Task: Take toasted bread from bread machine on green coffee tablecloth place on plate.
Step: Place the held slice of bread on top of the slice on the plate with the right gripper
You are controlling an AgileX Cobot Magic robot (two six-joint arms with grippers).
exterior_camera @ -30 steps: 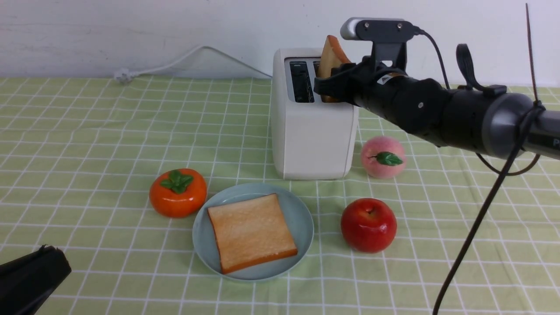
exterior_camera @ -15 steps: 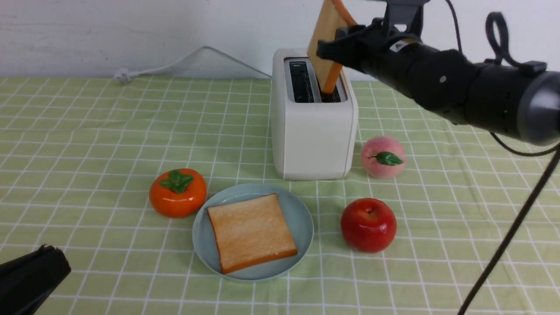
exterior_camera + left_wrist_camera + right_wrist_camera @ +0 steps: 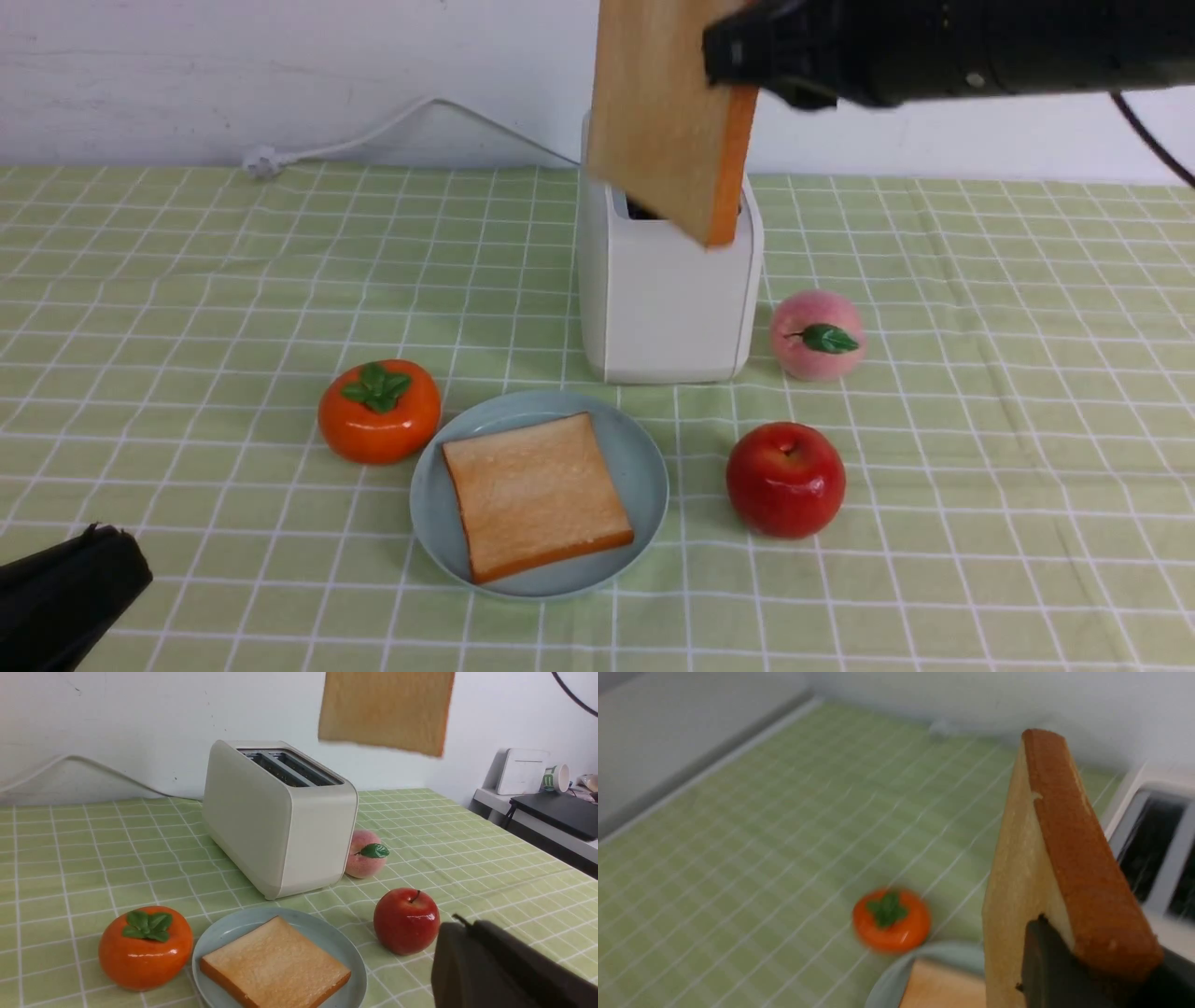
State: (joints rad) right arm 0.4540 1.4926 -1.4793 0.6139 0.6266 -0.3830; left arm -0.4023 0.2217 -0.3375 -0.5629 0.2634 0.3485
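My right gripper is shut on one slice of toasted bread and holds it upright in the air above the white bread machine. The slice is clear of the slots. In the right wrist view the fingers pinch this slice across its crust. The second slice lies flat on the blue-green plate in front of the bread machine, on the green tablecloth. My left gripper is shut and empty, low at the near left corner.
An orange persimmon sits just left of the plate. A red apple sits right of it, and a peach is beside the bread machine. The white cord runs along the back wall.
My right gripper has lifted the slice up out of the right slot and a little towards the left and front. The left arm has not moved.
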